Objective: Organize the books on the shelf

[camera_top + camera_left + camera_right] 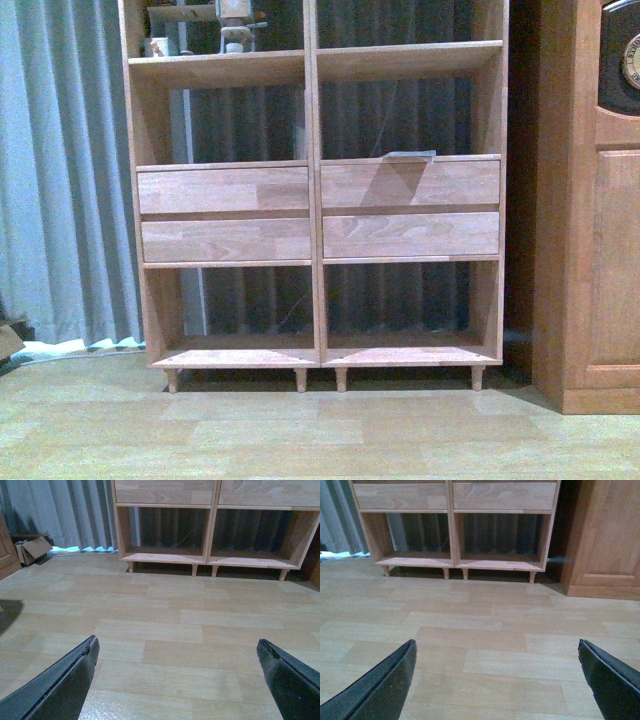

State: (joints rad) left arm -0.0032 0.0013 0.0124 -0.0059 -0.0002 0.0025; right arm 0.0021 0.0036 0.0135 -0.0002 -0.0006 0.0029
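Honestly, barely started by the look: the shelf (312, 110) is hardly filled, and nothing is held by the wide-open left gripper (176, 641) or right gripper (496, 642).

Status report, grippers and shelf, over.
Left gripper open, right gripper open, both empty. Shelf ahead, flat grey item above right drawers. Floor between unobstructed.

Shelf (400, 62) top and its small blurred clutter (235, 20), cropped by the upper edge.
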